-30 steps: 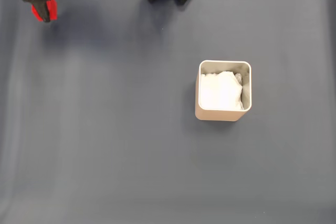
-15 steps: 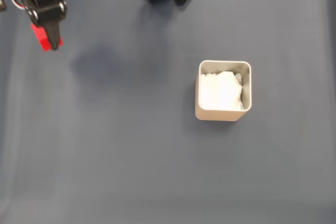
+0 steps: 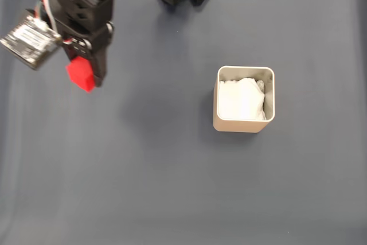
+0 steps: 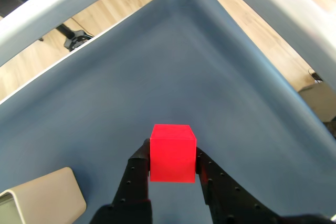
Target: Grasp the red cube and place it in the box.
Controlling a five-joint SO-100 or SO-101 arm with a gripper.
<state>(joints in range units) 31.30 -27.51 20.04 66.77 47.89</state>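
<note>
The pincer is clamped on the one red cube, a black finger pressed to each side, the cube lifted off the grey-blue bench. In the fixed view the pincer with the cube hangs at the upper left, well apart from the single beige box right of centre, with white lining inside.
</note>
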